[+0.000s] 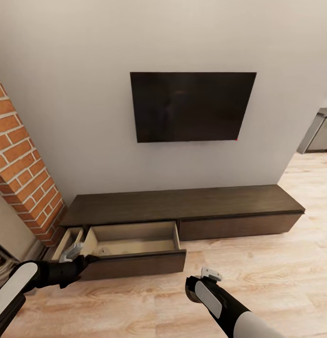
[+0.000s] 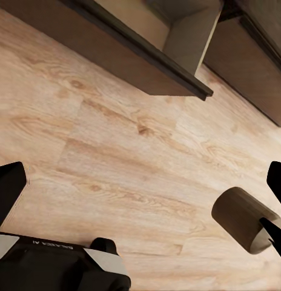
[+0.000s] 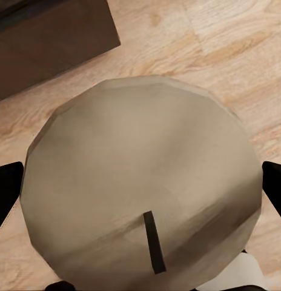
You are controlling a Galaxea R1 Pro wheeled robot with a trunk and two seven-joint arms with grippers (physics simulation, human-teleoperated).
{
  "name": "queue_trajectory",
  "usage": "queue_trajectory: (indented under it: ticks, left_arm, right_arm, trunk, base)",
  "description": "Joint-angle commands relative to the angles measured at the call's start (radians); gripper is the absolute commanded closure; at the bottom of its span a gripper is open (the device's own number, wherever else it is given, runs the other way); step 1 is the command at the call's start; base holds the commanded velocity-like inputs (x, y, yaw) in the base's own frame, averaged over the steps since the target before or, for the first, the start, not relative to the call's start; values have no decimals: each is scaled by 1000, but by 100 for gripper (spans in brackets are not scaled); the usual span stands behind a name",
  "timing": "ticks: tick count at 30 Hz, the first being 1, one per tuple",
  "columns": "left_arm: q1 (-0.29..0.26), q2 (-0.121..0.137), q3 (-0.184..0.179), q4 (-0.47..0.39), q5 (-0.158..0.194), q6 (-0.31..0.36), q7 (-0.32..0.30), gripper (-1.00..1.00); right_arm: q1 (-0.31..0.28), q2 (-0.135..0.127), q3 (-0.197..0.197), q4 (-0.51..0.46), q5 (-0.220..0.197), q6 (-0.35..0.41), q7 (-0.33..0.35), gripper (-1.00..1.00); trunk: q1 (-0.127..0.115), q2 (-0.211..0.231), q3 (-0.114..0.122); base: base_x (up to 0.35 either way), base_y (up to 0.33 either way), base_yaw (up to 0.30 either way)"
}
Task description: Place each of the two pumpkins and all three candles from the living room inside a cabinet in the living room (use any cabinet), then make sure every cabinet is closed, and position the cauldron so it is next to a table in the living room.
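Note:
The long low dark brown cabinet [image 1: 182,204] stands against the wall, its left drawer [image 1: 135,237] pulled out over the floor. A small pale round thing [image 1: 103,251] lies in that drawer, too small to name. My right gripper [image 1: 209,274] hovers over the floor in front of the drawer's right corner, shut on a greyish-tan candle [image 3: 140,151] whose wick faces the camera between the fingers [image 3: 7,194]. My left gripper [image 1: 72,253] is at the drawer's left front corner, open [image 2: 140,188]. The candle [image 2: 246,218] in my right gripper shows beside one finger. Pumpkins, cauldron and table are out of view.
A dark TV [image 1: 191,105] hangs on the wall above the cabinet. A brick pillar [image 1: 22,178] stands at the left, close to the open drawer. A grey unit [image 1: 318,131] sits far right. Light wood floor [image 1: 276,272] stretches in front of the cabinet.

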Motion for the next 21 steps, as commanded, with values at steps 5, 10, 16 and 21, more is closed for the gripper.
queue_trajectory:
  ticks: [5,10,16,21]
  left_arm:
    - [-1,0,-2,-1,11,-1,9,-100]
    - [-1,0,-2,-1,10,-2,9,-100]
    - [-1,1,-2,-1,9,-2,9,-100]
    - [-1,0,-2,-1,10,-1,9,-100]
  right_arm:
    - [-1,-1,5,-2,-2,4,-8,100]
    - [-1,-1,5,-2,-3,4,-8,100]
    - [-1,-1,5,-2,-2,4,-8,100]
    - [-1,-1,5,-2,-2,4,-8,100]
  trunk:
    - [1,-1,-2]
    - [1,-1,-2]
    - [1,-1,-2]
    - [1,-1,-2]
  base:
    - [98,286,0]
    - [113,288,0]
    - [239,241,0]
    - [188,204,0]
